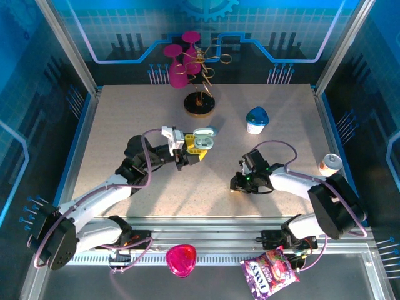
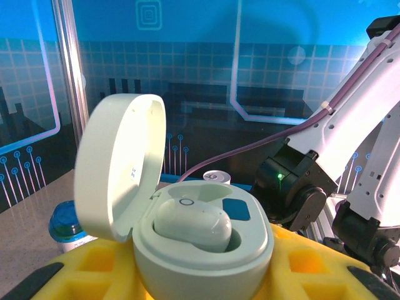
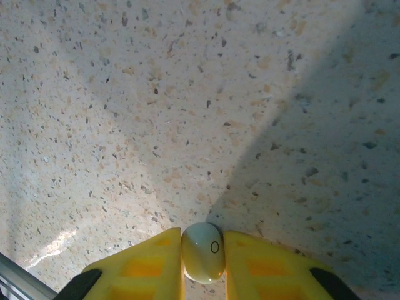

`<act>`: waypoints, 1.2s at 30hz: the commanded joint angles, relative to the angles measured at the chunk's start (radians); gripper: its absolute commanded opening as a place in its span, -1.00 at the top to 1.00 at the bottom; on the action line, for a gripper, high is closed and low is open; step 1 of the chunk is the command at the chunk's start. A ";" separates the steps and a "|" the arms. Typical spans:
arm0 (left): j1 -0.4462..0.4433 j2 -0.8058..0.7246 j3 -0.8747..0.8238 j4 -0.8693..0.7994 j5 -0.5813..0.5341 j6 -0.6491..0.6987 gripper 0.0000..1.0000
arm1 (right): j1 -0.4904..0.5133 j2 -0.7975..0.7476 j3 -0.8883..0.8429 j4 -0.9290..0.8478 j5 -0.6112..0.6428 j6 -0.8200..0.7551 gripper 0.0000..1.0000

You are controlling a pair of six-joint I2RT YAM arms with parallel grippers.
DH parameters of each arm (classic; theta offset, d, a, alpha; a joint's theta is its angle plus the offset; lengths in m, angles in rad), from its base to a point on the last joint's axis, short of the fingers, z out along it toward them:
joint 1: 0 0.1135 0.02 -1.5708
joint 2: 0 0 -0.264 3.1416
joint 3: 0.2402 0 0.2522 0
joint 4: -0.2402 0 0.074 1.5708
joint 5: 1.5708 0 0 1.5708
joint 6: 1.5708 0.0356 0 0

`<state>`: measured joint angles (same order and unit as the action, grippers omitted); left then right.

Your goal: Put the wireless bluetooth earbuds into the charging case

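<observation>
Charging case (image 2: 206,256) is sitting clamped between your left hand's (image 1: 190,150) yellow fingers (image 2: 300,265), lid (image 2: 119,165) standing open above them, one earbud (image 2: 194,225) resting inside. Your right hand (image 3: 203,265) is squeezing a second earbud (image 3: 202,252) between its fingertips, tip poking out past them, speckled desk (image 3: 187,94) lying just beyond.

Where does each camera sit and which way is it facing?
Top external: above and behind the robot, looking down on the table; left arm and right arm show, left gripper at the open charging case.
Left wrist: faces forward over its yellow fingers at that case, seated earbud inside, right arm beyond.
Right wrist: faces down at the table, right gripper pinching a second earbud.
Shared: top and left wrist show the case.
</observation>
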<state>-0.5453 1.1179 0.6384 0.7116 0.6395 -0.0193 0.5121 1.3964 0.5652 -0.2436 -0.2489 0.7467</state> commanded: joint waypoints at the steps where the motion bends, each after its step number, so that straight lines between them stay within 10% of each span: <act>1: 0.004 -0.022 0.001 0.007 -0.010 0.022 0.36 | 0.020 -0.046 0.023 -0.066 0.025 -0.019 0.63; 20: 0.012 0.103 0.022 0.012 -0.040 0.006 0.36 | 0.109 -0.312 0.484 -0.561 0.301 -0.191 0.59; 36: 0.022 0.179 0.037 0.026 0.011 -0.048 0.37 | 0.276 -0.226 0.822 -0.500 0.342 -0.270 0.59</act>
<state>-0.5308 1.2957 0.6384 0.7021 0.6144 -0.0513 0.7723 1.1557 1.3518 -0.7689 0.0761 0.5064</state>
